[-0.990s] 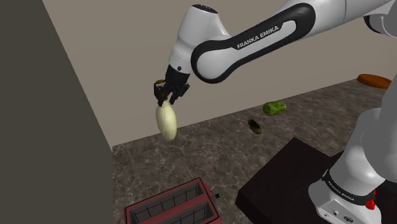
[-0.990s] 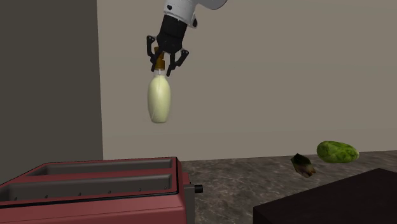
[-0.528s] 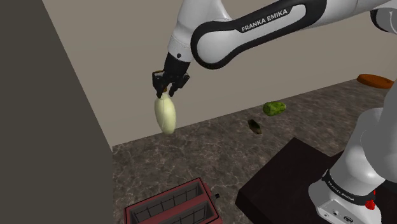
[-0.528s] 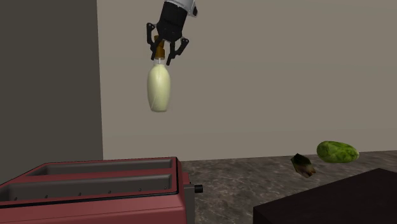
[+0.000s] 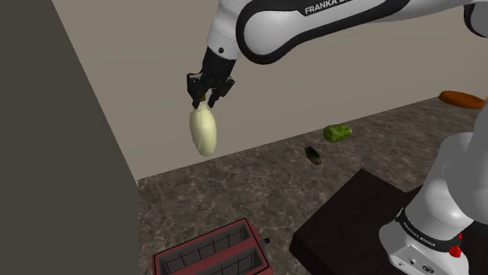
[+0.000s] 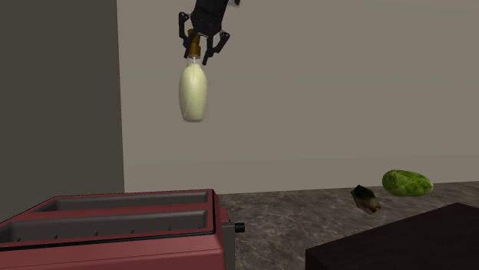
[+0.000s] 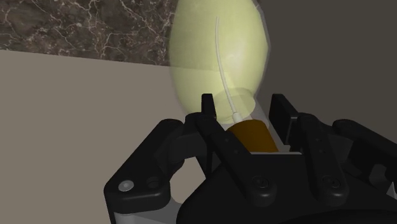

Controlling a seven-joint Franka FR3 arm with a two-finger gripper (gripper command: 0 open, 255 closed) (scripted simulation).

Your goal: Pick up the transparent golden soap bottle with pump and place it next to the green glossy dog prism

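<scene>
Hanging high above the desk (image 5: 235, 187), the pale yellow soap bottle (image 5: 203, 131) is clamped by its brown neck in your end effector (image 5: 209, 99), so the pickup is done and you have yet to set it beside the green figure (image 5: 337, 133).

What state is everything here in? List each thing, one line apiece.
gripper: shut on the bottle's brown pump neck, high above the countertop
soap bottle: held, hanging pump-up in the air, pale yellow and translucent
red toaster: standing on the countertop, both slots empty
green lumpy object: lying on the countertop near the wall, untouched
small dark object: resting tilted on the countertop, near the green one but apart from it
</scene>
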